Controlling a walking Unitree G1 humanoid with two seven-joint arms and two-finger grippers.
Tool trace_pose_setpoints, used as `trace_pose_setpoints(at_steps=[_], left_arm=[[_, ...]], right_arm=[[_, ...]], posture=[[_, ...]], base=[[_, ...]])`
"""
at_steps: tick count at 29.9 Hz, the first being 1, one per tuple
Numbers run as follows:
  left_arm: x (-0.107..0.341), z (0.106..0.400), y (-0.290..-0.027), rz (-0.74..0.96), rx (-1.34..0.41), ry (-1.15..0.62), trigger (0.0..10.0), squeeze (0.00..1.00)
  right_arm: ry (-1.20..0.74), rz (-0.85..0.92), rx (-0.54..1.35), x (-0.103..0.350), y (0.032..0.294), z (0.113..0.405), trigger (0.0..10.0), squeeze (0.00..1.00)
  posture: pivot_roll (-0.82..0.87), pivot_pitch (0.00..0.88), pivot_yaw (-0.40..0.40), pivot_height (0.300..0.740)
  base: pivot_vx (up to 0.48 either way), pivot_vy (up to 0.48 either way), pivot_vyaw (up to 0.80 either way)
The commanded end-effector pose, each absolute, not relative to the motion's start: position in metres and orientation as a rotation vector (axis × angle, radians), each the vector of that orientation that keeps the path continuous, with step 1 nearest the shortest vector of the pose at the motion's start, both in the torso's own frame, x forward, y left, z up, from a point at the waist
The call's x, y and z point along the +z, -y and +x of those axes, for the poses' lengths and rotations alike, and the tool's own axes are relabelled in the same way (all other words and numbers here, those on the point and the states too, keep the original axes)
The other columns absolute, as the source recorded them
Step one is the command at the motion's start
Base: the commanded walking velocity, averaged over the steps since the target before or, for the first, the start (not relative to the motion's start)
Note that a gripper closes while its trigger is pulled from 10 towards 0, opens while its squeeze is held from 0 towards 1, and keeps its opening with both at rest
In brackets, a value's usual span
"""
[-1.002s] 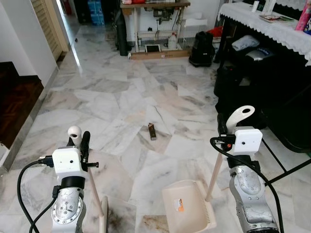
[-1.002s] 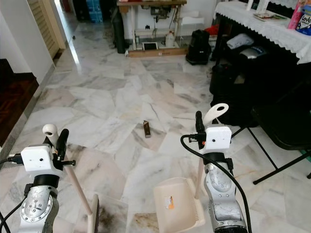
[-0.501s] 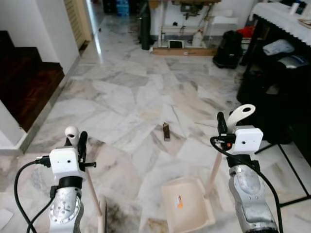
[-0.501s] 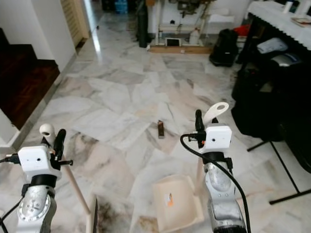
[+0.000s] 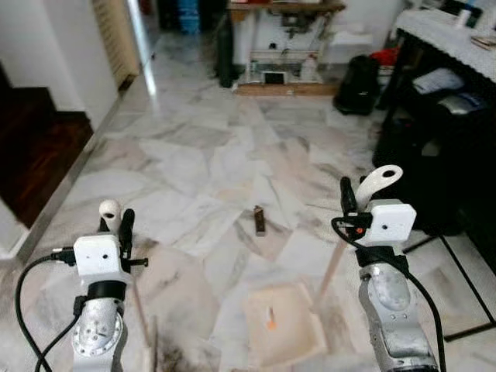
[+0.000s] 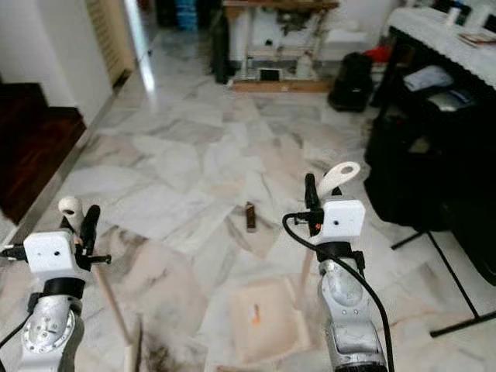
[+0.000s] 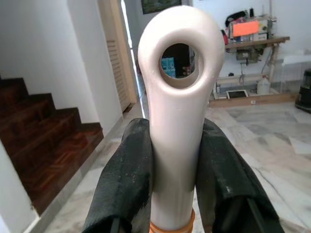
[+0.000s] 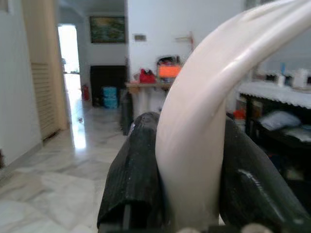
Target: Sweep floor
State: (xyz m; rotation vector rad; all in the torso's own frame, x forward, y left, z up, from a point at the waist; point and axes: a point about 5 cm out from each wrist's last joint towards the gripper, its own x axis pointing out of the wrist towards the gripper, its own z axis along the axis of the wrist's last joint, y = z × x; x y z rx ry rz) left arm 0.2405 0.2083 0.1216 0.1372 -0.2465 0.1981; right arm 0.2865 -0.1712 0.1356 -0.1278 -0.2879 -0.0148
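My left gripper (image 5: pixel 118 225) is shut on the cream broom handle (image 7: pixel 178 121), whose stick slants down to the broom head (image 5: pixel 147 353) on the floor near my feet. My right gripper (image 5: pixel 353 194) is shut on the cream dustpan handle (image 8: pixel 204 145). The dustpan (image 5: pixel 283 324) rests on the marble floor between the two arms, its stick (image 5: pixel 332 267) leaning up to the right gripper. A small dark brown piece of debris (image 5: pixel 259 220) stands on the floor just beyond the dustpan. Dark marble veins (image 5: pixel 174 358) lie beside the broom head.
Dark wooden stairs (image 5: pixel 31 147) rise on the left. A black table with a white lace cloth (image 5: pixel 446 39) and dark bags (image 5: pixel 422 132) beneath lines the right side. A black stand's legs (image 5: pixel 457 267) cross the floor at right. A workbench (image 5: pixel 283 31) and a black bag (image 5: pixel 358 74) stand at the back.
The camera has swung across the room, first left, then slightly back; the stairs show more than a second ago. Both grippers keep their hold and the dustpan now looks blurred.
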Motion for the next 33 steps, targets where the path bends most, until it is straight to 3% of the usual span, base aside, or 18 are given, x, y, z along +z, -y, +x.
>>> trace_pose_setpoints(at_steps=[1,33], left_arm=[[0.1337,0.2418,-0.2044,0.138,0.182,0.302,10.0,0.0],[0.1365,0.2496,-0.2006,0.133,0.162,0.306,10.0,0.0]], right_arm=[[0.332,-0.134,-0.017,0.1471,0.1691,0.2894,10.0,0.0],[0.339,-0.113,0.002,0.1522,0.1599,0.2938,10.0,0.0]], posture=[[0.04,0.0,0.027,0.74],[0.03,0.0,0.045,0.74]], base=[[0.3,0.0,0.0],[0.335,0.0,0.0]])
